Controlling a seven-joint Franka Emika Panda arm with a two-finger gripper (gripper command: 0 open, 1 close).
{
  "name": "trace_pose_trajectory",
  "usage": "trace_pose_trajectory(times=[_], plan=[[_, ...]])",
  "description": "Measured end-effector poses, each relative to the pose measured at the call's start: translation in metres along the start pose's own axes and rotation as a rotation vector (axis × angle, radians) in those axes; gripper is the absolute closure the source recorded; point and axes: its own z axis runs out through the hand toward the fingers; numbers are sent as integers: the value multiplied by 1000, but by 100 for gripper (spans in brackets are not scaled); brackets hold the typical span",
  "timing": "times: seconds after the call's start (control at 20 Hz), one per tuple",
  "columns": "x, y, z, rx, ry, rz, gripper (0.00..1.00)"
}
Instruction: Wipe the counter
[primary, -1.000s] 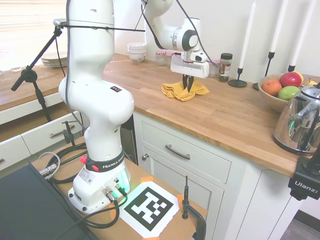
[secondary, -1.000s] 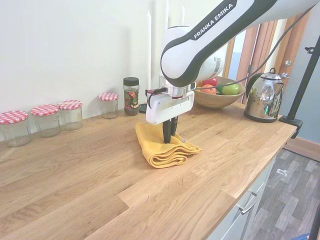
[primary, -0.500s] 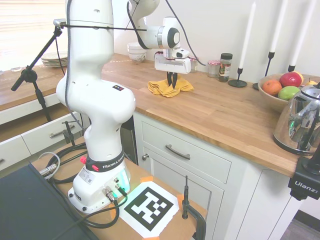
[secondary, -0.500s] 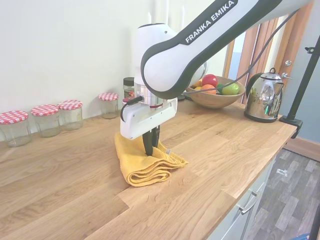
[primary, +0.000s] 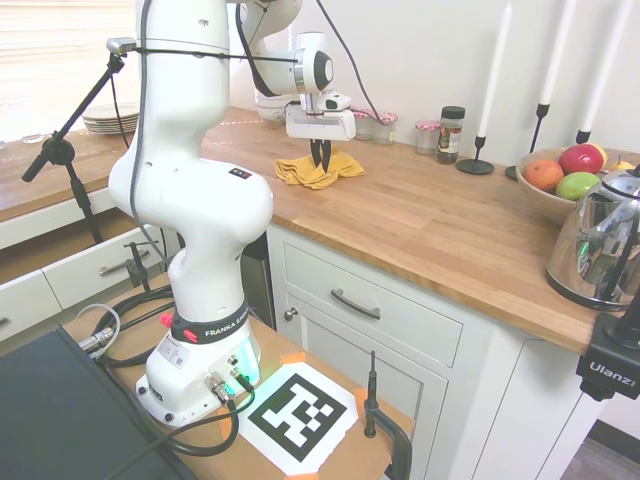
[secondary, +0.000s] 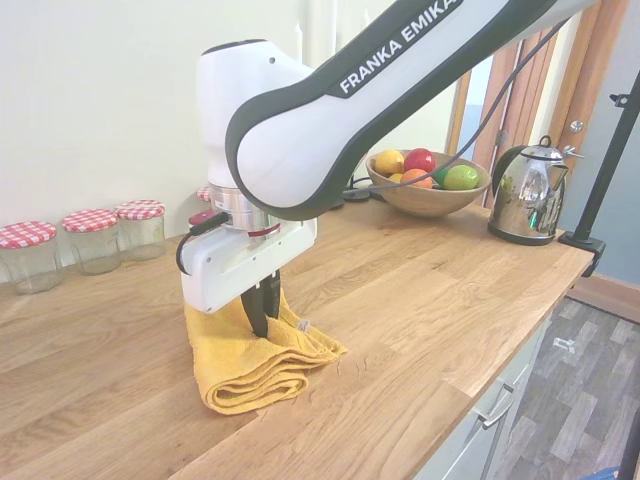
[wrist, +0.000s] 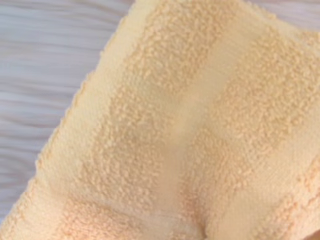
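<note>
A folded yellow towel (primary: 318, 170) (secondary: 250, 355) lies flat on the warm-brown wooden counter (primary: 440, 225) (secondary: 420, 290). My gripper (primary: 320, 158) (secondary: 261, 322) points straight down and is shut on the towel's upper folds, pressing it against the wood. In the wrist view the towel (wrist: 180, 130) fills almost the whole picture, with a strip of counter (wrist: 45, 70) beside it.
Red-checked lidded jars (secondary: 90, 235) line the wall. A spice jar (primary: 451, 134), candlesticks (primary: 478, 150), a fruit bowl (primary: 560, 180) (secondary: 428, 185) and a steel kettle (primary: 600, 245) (secondary: 528, 205) stand further along. Stacked white bowls (primary: 274, 103) and plates (primary: 110, 118) sit at the far end.
My gripper has slid the towel along the counter, away from the fruit bowl and kettle and toward the checked-lid jars. It has stayed shut on the towel throughout.
</note>
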Motion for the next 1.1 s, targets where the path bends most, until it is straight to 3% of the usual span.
trace_pose_trajectory(times=[0.15,0.2,1.1], plan=[[-6,-11,-2,-10,4,-6,100],[-7,-13,-2,-11,3,-6,0],[-24,-33,-19,-8,5,-10,0]])
